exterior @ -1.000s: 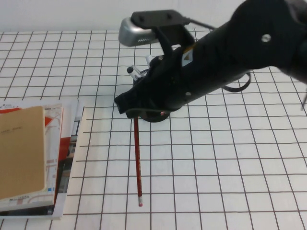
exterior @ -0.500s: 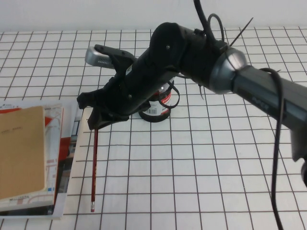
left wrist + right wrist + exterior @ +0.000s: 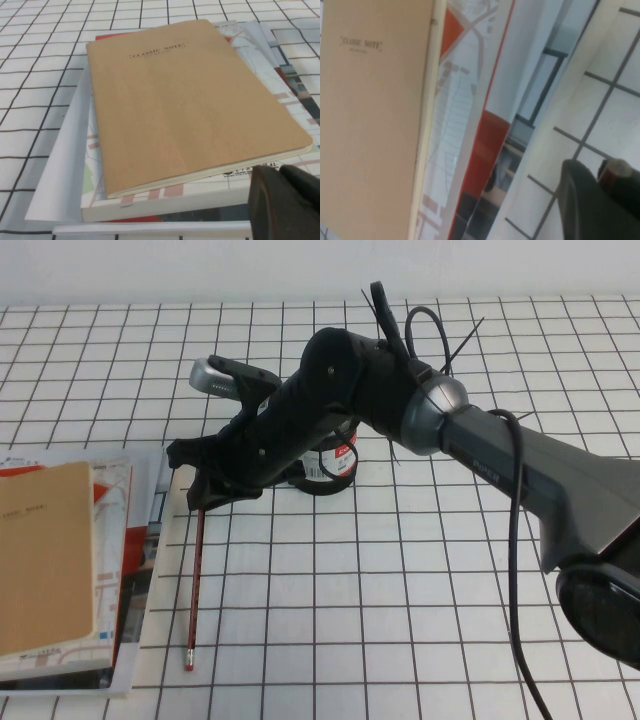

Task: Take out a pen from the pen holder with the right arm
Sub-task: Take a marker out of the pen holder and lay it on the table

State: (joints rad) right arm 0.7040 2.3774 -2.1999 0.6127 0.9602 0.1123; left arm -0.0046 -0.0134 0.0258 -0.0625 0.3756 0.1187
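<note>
Holding red pen (image 3: 194, 585) by its upper end in clenched right claw (image 3: 203, 497), left of pen holder (image 3: 335, 466) (light, stiff, slick; probably pivots). Cannot tell left claw's (image 3: 282, 196) grip, beside near-left notebook (image 3: 190, 100).

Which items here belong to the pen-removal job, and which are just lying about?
Job: right tool, gripping the red pencil left of the pen holder.
Lying about: tan notebook, magazines beneath it, left tool near them.

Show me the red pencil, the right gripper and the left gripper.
red pencil (image 3: 194, 585), high view, middle of its shaft.
right gripper (image 3: 202, 499), high view, fingertips shut on the red pencil's upper end.
left gripper (image 3: 280, 200), left wrist view, dark tip near the notebook stack (image 3: 190, 100).
</note>
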